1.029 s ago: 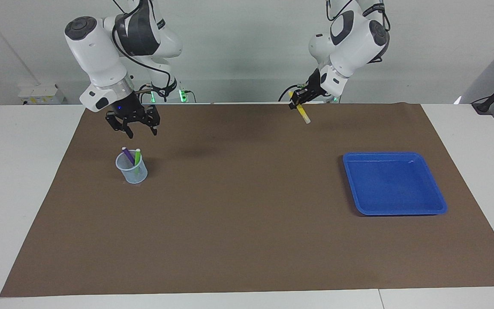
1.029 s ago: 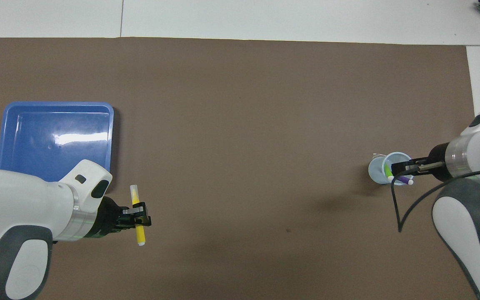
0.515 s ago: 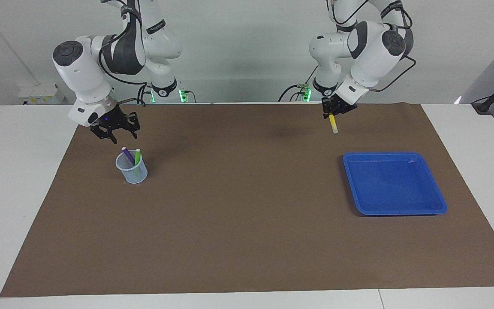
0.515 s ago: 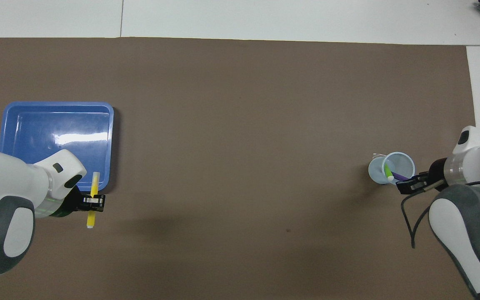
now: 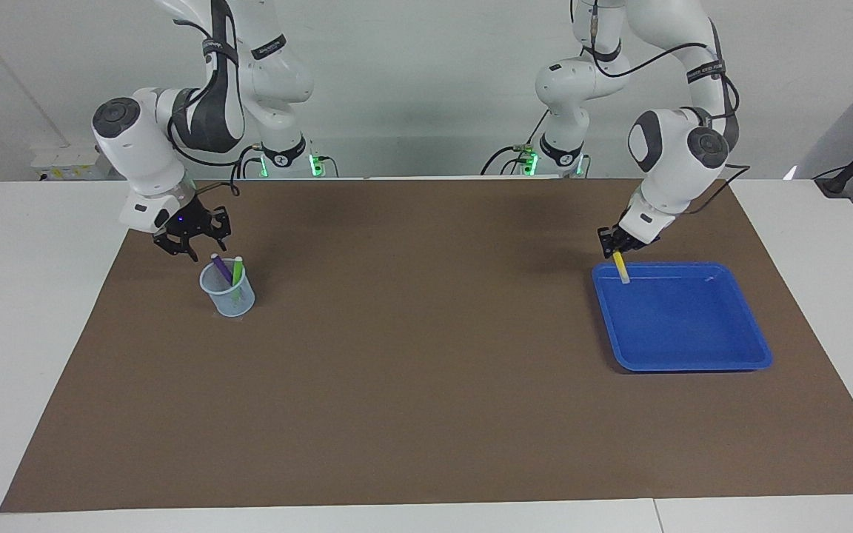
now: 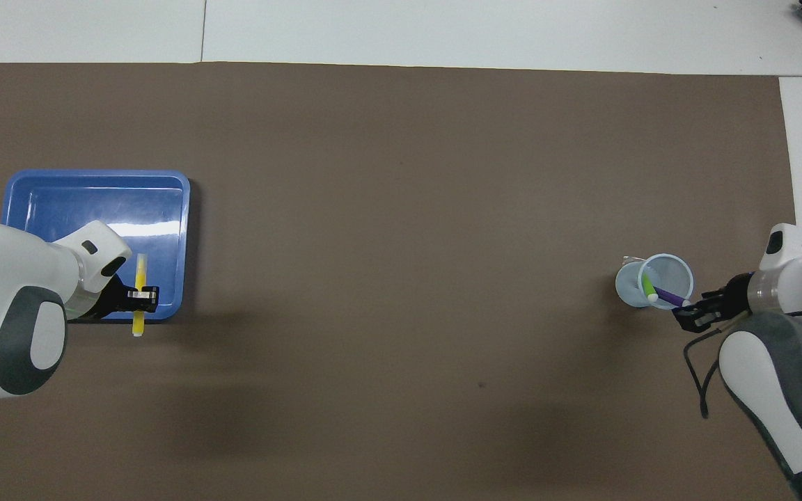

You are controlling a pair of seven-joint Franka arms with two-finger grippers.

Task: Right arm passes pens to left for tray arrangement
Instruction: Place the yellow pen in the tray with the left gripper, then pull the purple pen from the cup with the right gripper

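Observation:
A yellow pen (image 5: 623, 270) (image 6: 139, 273) is held nearly level in my left gripper (image 5: 617, 250) (image 6: 143, 296), which is shut on it. Its whitish end is over the rim of the blue tray (image 5: 693, 366) (image 6: 95, 174), at the corner nearest the robots. A purple pen (image 5: 221, 268) (image 6: 669, 296) and a green pen (image 5: 237, 268) (image 6: 647, 285) stand tilted in a pale blue mesh cup (image 5: 228, 296) (image 6: 627, 285). My right gripper (image 5: 193, 248) (image 6: 690, 316), blue light lit, hangs open and empty over the mat beside the cup, close to the purple pen's top end.
A brown mat (image 5: 426, 385) covers most of the white table. Nothing lies inside the tray. The cup is toward the right arm's end and the tray toward the left arm's end, with bare mat between them.
My left gripper has carried the yellow pen from the mat's edge by the robots down to the tray's corner. My right gripper has come off the cup, lowered beside it, and its jaws have narrowed.

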